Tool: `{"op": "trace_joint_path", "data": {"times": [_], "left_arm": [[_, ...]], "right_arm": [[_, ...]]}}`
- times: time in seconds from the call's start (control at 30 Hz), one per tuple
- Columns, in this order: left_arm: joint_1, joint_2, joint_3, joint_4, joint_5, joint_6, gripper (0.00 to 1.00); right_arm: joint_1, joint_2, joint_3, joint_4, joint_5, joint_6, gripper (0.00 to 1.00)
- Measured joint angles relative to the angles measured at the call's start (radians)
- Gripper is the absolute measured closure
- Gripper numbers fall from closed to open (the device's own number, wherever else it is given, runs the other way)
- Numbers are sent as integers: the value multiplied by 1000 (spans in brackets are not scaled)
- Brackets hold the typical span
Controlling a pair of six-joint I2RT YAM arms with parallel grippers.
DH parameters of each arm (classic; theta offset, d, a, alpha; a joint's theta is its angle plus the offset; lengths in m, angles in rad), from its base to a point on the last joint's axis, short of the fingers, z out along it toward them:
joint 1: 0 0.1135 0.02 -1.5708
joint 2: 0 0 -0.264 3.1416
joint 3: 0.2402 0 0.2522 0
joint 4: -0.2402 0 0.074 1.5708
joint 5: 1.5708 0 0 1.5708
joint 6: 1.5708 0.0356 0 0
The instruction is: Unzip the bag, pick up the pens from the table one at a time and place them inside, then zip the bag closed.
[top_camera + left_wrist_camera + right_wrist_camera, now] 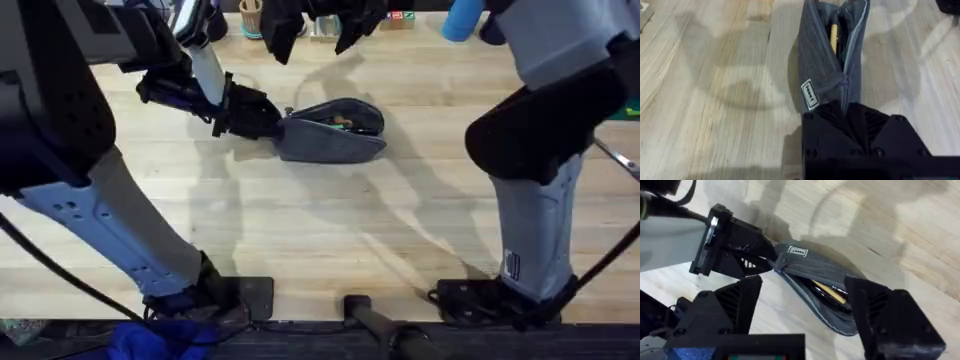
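Observation:
The blue-grey bag (pixel 335 138) lies on the table (pixel 330 230) with its zipper open. Inside it shows the yellow pen (pixel 833 36) (pixel 832 289), and a black pen (pixel 826 296) lies right beside it. My left gripper (pixel 262 118) (pixel 846 104) is shut on the bag's near end, by the small label (pixel 809 94). My right gripper (pixel 315 35) (pixel 805 312) hovers above the bag, open wide, with nothing between its fingers (pixel 737 305). In the right wrist view the left gripper (pixel 747 257) clamps the bag's end.
A cup of utensils (pixel 250 16), small coloured items (pixel 400 17) and a blue cylinder (pixel 460 20) stand along the table's far edge. A blue cloth (pixel 150 342) lies by the left arm's base. Bare wood stretches in front of the bag.

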Motion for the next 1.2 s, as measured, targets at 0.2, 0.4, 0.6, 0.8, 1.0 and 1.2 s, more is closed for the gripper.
{"op": "trace_joint_path", "data": {"times": [0.2,0.4,0.6,0.8,1.0,1.2], "left_arm": [[0,0,0,3,0,0,959],[0,0,0,3,0,0,959],[0,0,0,3,0,0,959],[0,0,0,3,0,0,959],[0,0,0,3,0,0,959],[0,0,0,3,0,0,959]], "right_arm": [[8,0,-9,-2,-1,-1,6],[20,0,-70,1,25,8,5],[52,0,-93,46,97,27,5],[74,0,-182,130,121,44,5],[86,0,-236,134,129,45,5],[104,0,-257,145,129,44,5]]}}
